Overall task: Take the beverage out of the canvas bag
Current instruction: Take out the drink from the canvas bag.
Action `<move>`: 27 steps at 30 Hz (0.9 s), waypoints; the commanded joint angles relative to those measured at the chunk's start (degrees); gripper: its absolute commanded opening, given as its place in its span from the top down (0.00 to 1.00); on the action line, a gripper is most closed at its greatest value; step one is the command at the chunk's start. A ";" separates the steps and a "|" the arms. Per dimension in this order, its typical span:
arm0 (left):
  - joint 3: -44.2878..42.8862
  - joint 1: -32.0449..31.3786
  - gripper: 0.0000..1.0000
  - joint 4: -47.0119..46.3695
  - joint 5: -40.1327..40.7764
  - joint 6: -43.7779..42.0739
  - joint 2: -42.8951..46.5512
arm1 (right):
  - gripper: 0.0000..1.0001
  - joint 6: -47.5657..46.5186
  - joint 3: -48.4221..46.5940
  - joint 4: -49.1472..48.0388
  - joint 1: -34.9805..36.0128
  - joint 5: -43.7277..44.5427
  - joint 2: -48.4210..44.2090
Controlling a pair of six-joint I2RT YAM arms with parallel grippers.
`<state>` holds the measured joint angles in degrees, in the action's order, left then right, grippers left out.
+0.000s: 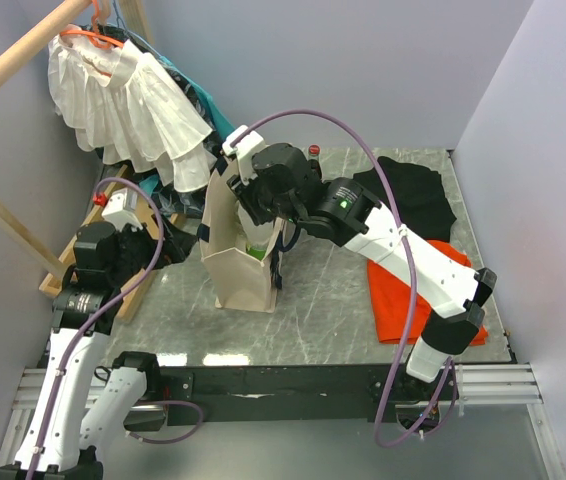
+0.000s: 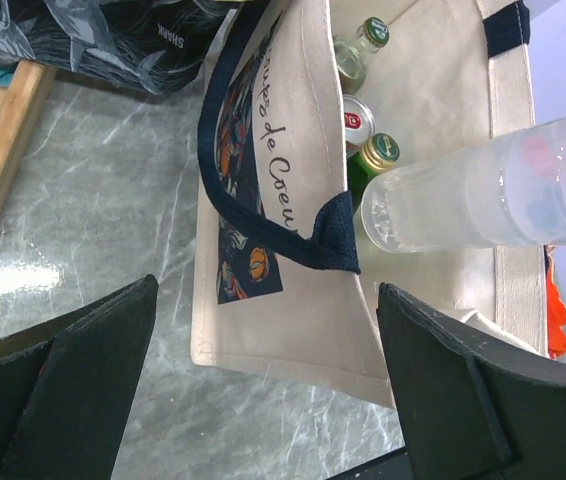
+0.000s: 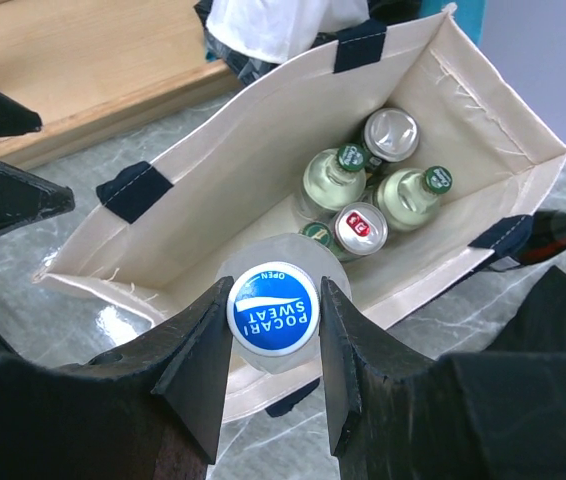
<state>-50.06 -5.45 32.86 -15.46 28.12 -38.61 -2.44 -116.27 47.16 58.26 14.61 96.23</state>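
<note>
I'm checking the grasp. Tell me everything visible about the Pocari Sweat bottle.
The Pocari Sweat bottle is translucent plastic, cloudy inside, with a blue-and-white cap. It hangs upright, pinched near the cap by the right gripper, its base below the rim of the open canvas bag, beside the tops of the cans and green-capped bottles inside.

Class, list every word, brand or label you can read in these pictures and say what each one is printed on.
"POCARI SWEAT", with a small "OPEN": on the blue cap of the bottle.
"de Coeu": on the bag's outer side, both ends cut off.
"SHARK": on the dark wrapping behind the bag.
Red can top: print too small to read.
</note>
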 commanded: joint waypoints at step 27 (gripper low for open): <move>-4.17 0.00 0.04 -1.57 0.52 -0.34 -1.12 | 1.00 -4.68 -7.75 -13.41 -0.08 9.47 -8.33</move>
<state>-52.21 -5.43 33.26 -15.09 27.88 -39.66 -4.89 -120.86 44.29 58.26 20.97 93.65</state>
